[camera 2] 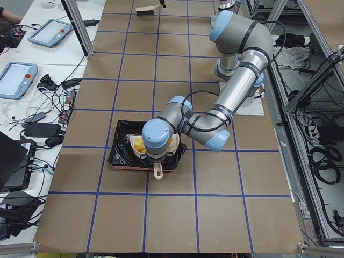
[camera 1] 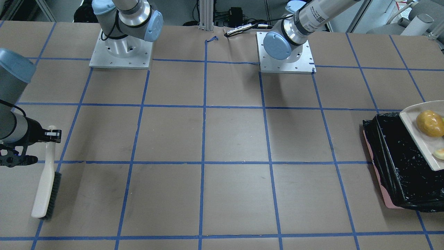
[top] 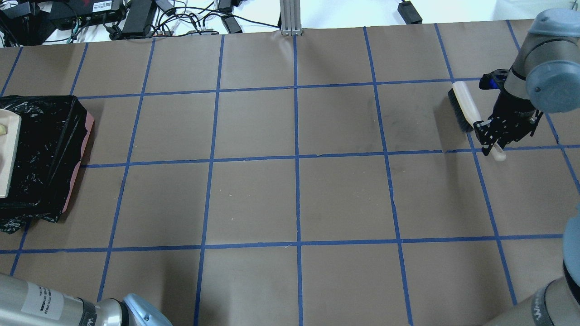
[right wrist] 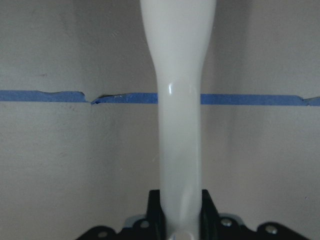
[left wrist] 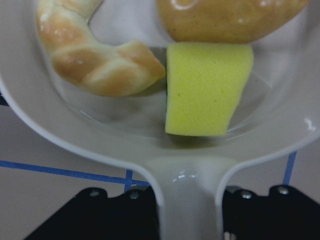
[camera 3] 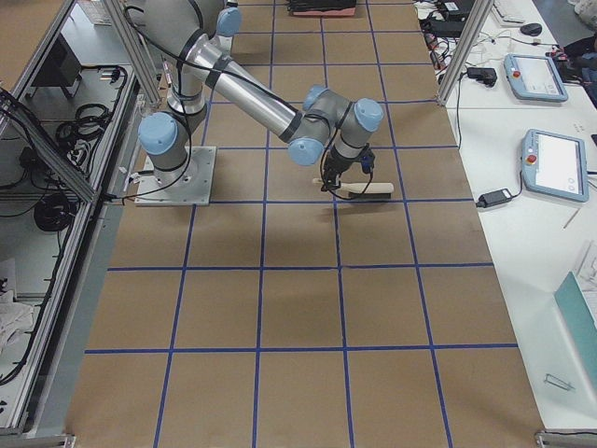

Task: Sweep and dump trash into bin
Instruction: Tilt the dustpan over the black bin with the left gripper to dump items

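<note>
From the front I saw the dustpan point(camera 1: 421, 146) held over the bin point(camera 1: 399, 166) at one end of the table point(camera 1: 236, 135), with the potato point(camera 1: 430, 123) in it. At the other end the right gripper point(camera 1: 52, 133) pinched the brush point(camera 1: 45, 180) by its handle. My left wrist view showed the left gripper point(left wrist: 187, 200) squeezed tight on the dustpan handle, the yellow wedge point(left wrist: 205, 90) touching the potato, the croissant point(left wrist: 95, 55) beside them. The right wrist view showed that pinch up close
</note>
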`<state>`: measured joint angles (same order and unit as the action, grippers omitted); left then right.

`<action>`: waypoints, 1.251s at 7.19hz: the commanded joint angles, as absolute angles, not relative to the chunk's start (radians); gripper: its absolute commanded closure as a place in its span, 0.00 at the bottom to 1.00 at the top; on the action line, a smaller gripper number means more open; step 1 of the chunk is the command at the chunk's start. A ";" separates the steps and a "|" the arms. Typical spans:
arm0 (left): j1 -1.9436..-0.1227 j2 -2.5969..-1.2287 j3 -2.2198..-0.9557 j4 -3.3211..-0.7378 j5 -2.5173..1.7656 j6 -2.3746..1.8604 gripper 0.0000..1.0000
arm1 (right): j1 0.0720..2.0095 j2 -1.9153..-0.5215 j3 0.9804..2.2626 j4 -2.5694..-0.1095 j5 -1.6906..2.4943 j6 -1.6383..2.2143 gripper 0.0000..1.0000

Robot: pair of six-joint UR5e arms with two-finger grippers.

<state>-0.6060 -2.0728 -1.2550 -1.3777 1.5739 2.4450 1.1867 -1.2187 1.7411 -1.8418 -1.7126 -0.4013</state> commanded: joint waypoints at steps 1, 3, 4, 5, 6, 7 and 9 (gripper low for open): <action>-0.647 -2.069 -1.253 -1.365 1.647 2.456 1.00 | 1.187 -1.215 1.741 -1.842 -1.712 -0.406 1.00; -0.664 -2.062 -1.255 -1.333 1.690 2.477 1.00 | 1.187 -1.213 1.741 -1.841 -1.717 -0.402 1.00; -0.676 -2.057 -1.255 -1.301 1.709 2.479 1.00 | 1.187 -1.212 1.741 -1.841 -1.717 -0.402 0.98; -0.684 -2.054 -1.252 -1.299 1.724 2.479 1.00 | 1.187 -1.212 1.744 -1.841 -1.715 -0.403 0.93; -0.701 -2.045 -1.250 -1.299 1.736 2.479 1.00 | 1.187 -1.209 1.744 -1.842 -1.720 -0.405 0.72; -0.725 -2.039 -1.250 -1.290 1.788 2.479 1.00 | 1.187 -1.207 1.741 -1.842 -1.718 -0.405 0.64; -0.762 -2.036 -1.250 -1.258 1.828 2.477 1.00 | 1.187 -1.206 1.744 -1.842 -1.715 -0.403 0.63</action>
